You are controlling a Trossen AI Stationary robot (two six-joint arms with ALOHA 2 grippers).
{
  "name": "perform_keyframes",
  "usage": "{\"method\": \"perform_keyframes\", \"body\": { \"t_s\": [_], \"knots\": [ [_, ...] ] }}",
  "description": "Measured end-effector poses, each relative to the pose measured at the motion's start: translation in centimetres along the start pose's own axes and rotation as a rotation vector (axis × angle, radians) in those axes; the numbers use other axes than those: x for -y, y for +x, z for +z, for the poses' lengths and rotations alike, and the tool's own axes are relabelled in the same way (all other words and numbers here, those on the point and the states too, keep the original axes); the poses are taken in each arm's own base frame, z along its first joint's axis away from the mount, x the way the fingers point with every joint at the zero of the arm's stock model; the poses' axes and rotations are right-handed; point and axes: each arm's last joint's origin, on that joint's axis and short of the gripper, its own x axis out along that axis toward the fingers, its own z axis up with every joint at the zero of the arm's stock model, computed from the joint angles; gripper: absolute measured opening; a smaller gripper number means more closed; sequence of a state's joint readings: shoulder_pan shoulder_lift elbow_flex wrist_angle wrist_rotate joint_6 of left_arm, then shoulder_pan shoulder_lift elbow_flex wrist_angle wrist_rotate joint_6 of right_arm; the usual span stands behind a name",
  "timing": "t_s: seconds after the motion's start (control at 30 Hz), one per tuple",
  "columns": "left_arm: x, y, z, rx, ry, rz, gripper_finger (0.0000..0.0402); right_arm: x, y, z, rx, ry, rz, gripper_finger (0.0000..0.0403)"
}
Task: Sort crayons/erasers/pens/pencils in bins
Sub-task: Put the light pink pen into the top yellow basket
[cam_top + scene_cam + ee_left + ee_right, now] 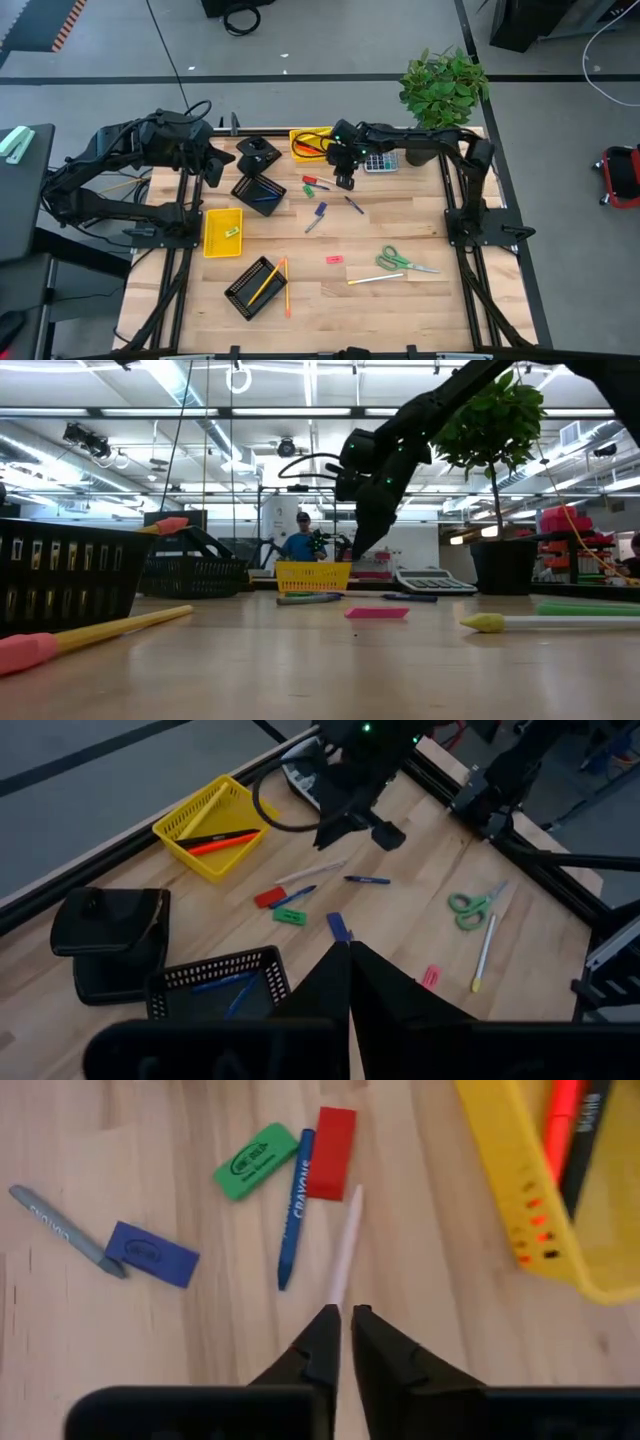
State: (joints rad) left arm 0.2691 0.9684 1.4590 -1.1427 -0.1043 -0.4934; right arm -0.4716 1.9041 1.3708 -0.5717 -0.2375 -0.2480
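A: We see the right gripper (341,1342) low over the pale wooden worktop (400,310), just beside the bright yellow plastic bin (308,143) at the far edge. Its two dark fingers stand nearly pressed together, with the end of a thin pale stick (345,1248) lying on the worktop beyond their tips.

B: Is it pinching that stick?

A: No; the tips are above the worktop, and the stick lies on it.

B: What do we find next to it?

A: A blue crayon (294,1208) lies just beside the pale stick, with a red block eraser (331,1152) and a green block eraser (255,1160) at its far end. A dark blue block eraser (152,1253) lies farther off, touching a grey crayon (60,1228).

B: And that yellow bin?

A: It holds an orange pen (561,1120) and a black pen (583,1130).

B: Where is the left gripper?

A: The left gripper (348,952) hangs with its fingers pressed together and nothing between them, above a black wire mesh bin (215,985) that holds blue crayons.

B: The remaining bins?

A: We see a second yellow plastic bin (222,231) with a small green piece in it near the left side, and a second black wire mesh bin (256,287) toward the near edge, long yellow and orange pencils (272,280) resting in and beside it. A pink block eraser (334,259), green-handled scissors (398,262) and a long pale yellow stick (375,279) lie on the open worktop, well apart from any bin.
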Motion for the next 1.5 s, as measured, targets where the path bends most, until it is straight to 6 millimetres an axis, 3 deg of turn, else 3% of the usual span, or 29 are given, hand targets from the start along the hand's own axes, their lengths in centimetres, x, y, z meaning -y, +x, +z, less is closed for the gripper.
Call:
{"method": "perform_keyframes", "body": {
  "t_s": [0.33, 0.53, 0.8, 1.13, 1.33, 1.5],
  "knots": [
    [0.0, 0.0, 0.0, 0.002, -0.001, 0.0, 0.0025, -0.8, 3.3, -1.6, -0.088, -0.019, -0.009, 0.0139],
    [0.0, 0.0, 0.0, 0.002, -0.01, -0.001, 0.0015, -0.4, 4.8, -2.1, -0.118, 0.001, -0.043, 0.0156],
    [0.1, 0.0, 0.0, 0.0, -0.016, -0.004, 0.0021, -0.4, 6.2, -2.4, -0.141, 0.052, -0.031, 0.0129],
    [0.1, 0.0, 0.0, -0.007, -0.007, -0.014, 0.0014, -0.9, 6.5, -2.3, -0.136, 0.051, -0.029, 0.0024],
    [0.2, 0.0, -0.2, -0.049, -0.006, -0.064, 0.0019, -1.3, 6.6, -2.2, -0.135, 0.054, -0.04, 0.0023],
    [0.1, -0.1, -0.4, -0.067, -0.014, -0.06, 0.0023, -1.4, 5.3, -1.7, -0.097, 0.098, -0.057, 0.0023]
  ]
}}
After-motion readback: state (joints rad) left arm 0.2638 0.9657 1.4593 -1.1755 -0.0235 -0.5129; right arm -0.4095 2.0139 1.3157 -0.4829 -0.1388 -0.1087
